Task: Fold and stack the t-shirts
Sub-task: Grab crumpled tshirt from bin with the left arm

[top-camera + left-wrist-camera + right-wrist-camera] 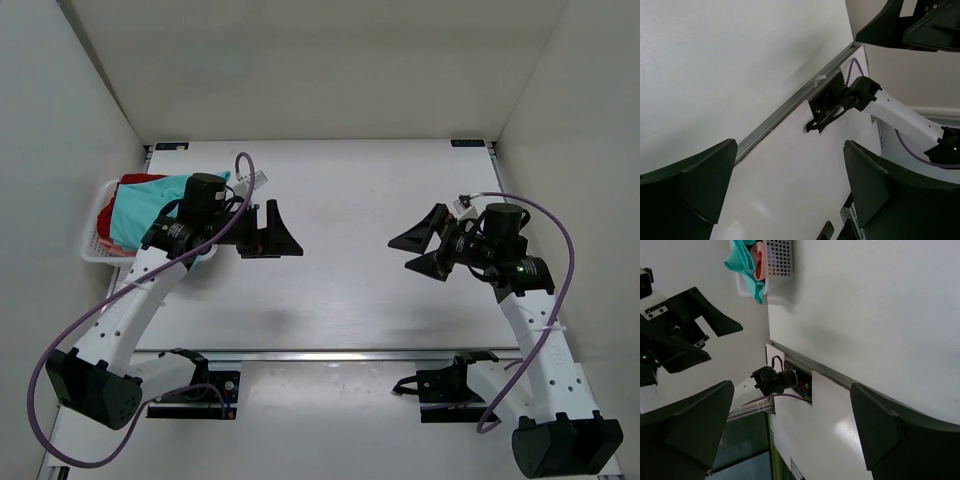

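Note:
The t-shirts lie bunched in a white mesh basket point(93, 245) at the table's left edge: a teal one point(140, 208) on top, a dark red one point(140, 180) behind it, a salmon pink one point(112, 250) below. The teal shirt point(742, 262) and pink shirt point(759, 262) also show in the right wrist view. My left gripper point(283, 235) is open and empty, hovering right of the basket. My right gripper point(415, 252) is open and empty over the table's right half. The two grippers face each other.
The white table top point(340, 200) lies between the two grippers. A metal rail point(340, 355) runs along the near edge. White walls close in the left, right and back sides. Purple cables loop off both arms.

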You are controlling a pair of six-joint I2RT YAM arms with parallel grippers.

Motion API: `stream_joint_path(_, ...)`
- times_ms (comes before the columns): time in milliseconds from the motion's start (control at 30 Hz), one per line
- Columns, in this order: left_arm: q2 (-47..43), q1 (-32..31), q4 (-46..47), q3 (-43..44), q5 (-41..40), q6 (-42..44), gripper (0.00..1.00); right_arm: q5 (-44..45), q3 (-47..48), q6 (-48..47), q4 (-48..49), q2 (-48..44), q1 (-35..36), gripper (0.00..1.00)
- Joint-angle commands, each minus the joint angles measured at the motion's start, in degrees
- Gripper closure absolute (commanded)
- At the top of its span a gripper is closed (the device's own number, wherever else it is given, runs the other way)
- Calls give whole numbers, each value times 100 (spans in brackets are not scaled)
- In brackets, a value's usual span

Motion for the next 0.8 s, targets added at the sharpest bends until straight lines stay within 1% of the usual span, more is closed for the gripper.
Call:
stream_joint_path(0, -494, 261, 629, -165, 296, -134, 2, -339, 360, -108, 527, 113, 158, 0)
stream_joint_path(67, -740, 271, 1070, -332, 315, -292, 2, -296, 465, -187, 1044, 8, 255, 1)
stream_joint_path(133, -917, 358, 1307, -324, 341, -301, 2, -191, 570, -292, 1248, -115, 360, 1)
stream_joint_path(200, -1083, 385, 1702, -358, 447, -292, 1, 2, 746, -485, 1022, -11, 431, 1)
stream_joint_path(233, -1162, 376, 1826, -332, 421, -293, 1, 325, 1069, -782, 855, 42, 571, 1)
stream_joint_path(267, -1181, 359, 1879, -280, 325, -223, 1, 833, 1420, -1177, 375, 173, 633, 0)
stream_joint_path(300, -1250, 333, 1888, -236, 271, -196, 2, 1604, 1702, -1398, -13, 279, 886, 1)
stream_joint_path(333, -1347, 306, 1906, -236, 140, -170, 1, 2029, 1801, -1661, -226, 271, 1210, 1)
stream_joint_path(367, -1391, 306, 2011, -244, 43, -178, 3, 2712, 2002, -2117, -454, 315, 1240, 1)
stream_joint_path(400, -1453, 341, 2029, -253, -1, -187, 22, 3302, 2160, -2365, -465, 350, 1292, 0)
stream_joint_path(433, -1505, 376, 2099, -279, 33, -205, 47, 3456, 2214, -2794, -439, 342, 1214, 1)
stream_joint_path(467, -1497, 411, 2126, -340, 121, -170, 59, 3640, 2241, -3172, -256, 315, 1118, 1)
stream_joint_path(500, -1471, 498, 2065, -271, 95, -161, 76, 3633, 2337, -3454, -132, 332, 751, 1)
stream_joint_path(533, -1453, 525, 1908, -218, -61, -65, 77, 3520, 2520, -3779, -88, 402, 313, 1)
stream_joint_path(567, -1445, 561, 1645, -114, -602, -12, 75, 3458, 2775, -3991, -192, 568, 91, 1)
stream_joint_path(600, -1427, 604, 1451, 1, -1487, -64, 72, 3283, 3038, -4132, -280, 761, -277, 1)
stream_joint_path(633, -1470, 788, 1205, -16, -1844, -325, 73, 3264, 3180, -4325, -524, 990, -498, 1)
stream_joint_path(667, -1497, 894, 1125, -138, -2308, -389, 73, 3473, 3477, -4440, -622, 1053, -483, 1)
stream_joint_path(700, -1532, 1208, 1019, -208, -2504, -468, 74, 4041, 3767, -4502, -902, 1210, -178, 1)
stream_joint_path(733, -1463, 1429, 818, -157, -3168, -460, 76, 4542, 4014, -4494, -1105, 1281, 382, 1)
stream_joint_path(767, -1445, 1474, 599, -130, -3566, -407, 76, 4895, 4147, -4425, -1211, 1317, 1014, 1)
